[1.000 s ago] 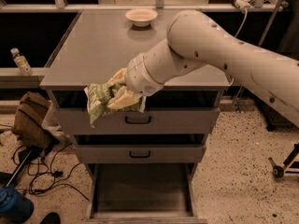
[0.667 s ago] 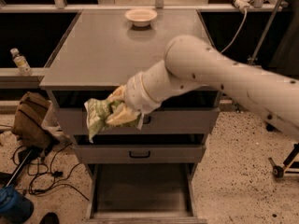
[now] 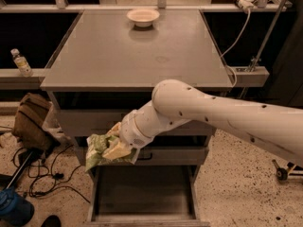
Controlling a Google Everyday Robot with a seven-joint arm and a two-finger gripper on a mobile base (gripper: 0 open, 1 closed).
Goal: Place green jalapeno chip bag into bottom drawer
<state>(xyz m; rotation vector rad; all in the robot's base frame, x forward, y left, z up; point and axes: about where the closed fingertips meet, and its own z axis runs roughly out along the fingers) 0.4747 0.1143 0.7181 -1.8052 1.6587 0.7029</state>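
Observation:
My gripper (image 3: 115, 149) is shut on the green jalapeno chip bag (image 3: 98, 152), a crumpled green foil bag with pale print. It holds the bag in front of the cabinet, at the height of the middle drawer front and above the left front of the bottom drawer (image 3: 142, 193). The bottom drawer is pulled out, a wide shallow tray with a dark grey floor and nothing showing in it. My white arm reaches in from the right.
A white bowl (image 3: 143, 16) stands at the back of the grey cabinet top (image 3: 137, 56). A water bottle (image 3: 21, 63) sits on a ledge at left. A brown bag (image 3: 32, 122), cables and a blue object (image 3: 14, 207) lie on the floor at left.
My gripper has moved down with the chip bag, from the top drawer's level to the middle drawer's level, closer to the open bottom drawer.

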